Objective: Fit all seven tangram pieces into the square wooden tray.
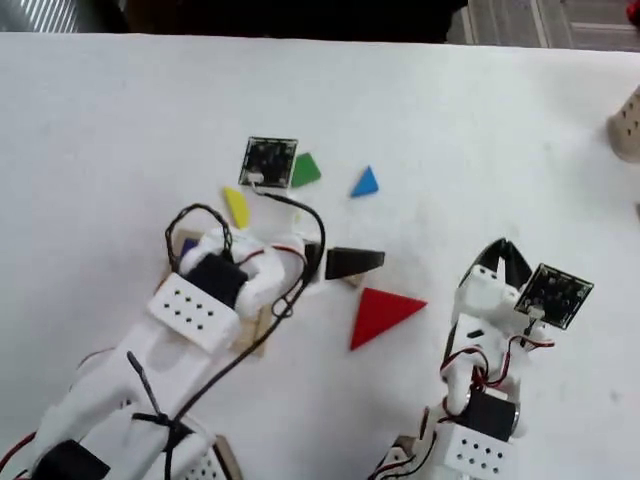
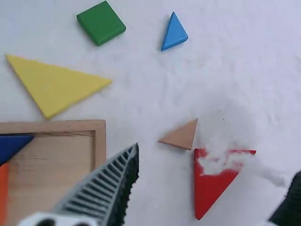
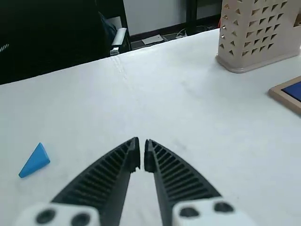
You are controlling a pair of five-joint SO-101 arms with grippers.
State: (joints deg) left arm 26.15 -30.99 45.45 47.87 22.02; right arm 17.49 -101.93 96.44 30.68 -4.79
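Your left tool [image 2: 211, 179] is hanging open over the worktop [image 2: 263, 70]. One ridged finger [image 2: 115, 188] is just beside the tray's corner, and the other jaw is out past the red triangle [image 2: 211, 188]. Your right tool [image 3: 142, 155] is sitting closed on nothing, well apart from the pieces.

The square wooden tray [image 2: 99, 141] is holding a dark blue piece [image 2: 14, 143] and an orange piece [image 2: 3, 193]; the rest of its floor is showing bare. The other five pieces are lying loose on the worktop: red triangle, tan triangle [image 2: 181, 135], yellow triangle [image 2: 54, 87], green square [image 2: 100, 22] and blue triangle [image 2: 174, 33].

The pieces are looking flat, stiff, light and probably slick. I'm guessing you should pinch across two opposite edges, low down, and expect some skidding.

The tan triangle is lying just beside the red one's corner, maybe touching, so gripping either is likely nudging the other. The yellow triangle is lying near the tray rim. The rim is standing proud, so you're probably lifting pieces over it, not sliding them. Open worktop is showing around the green square and blue triangle.
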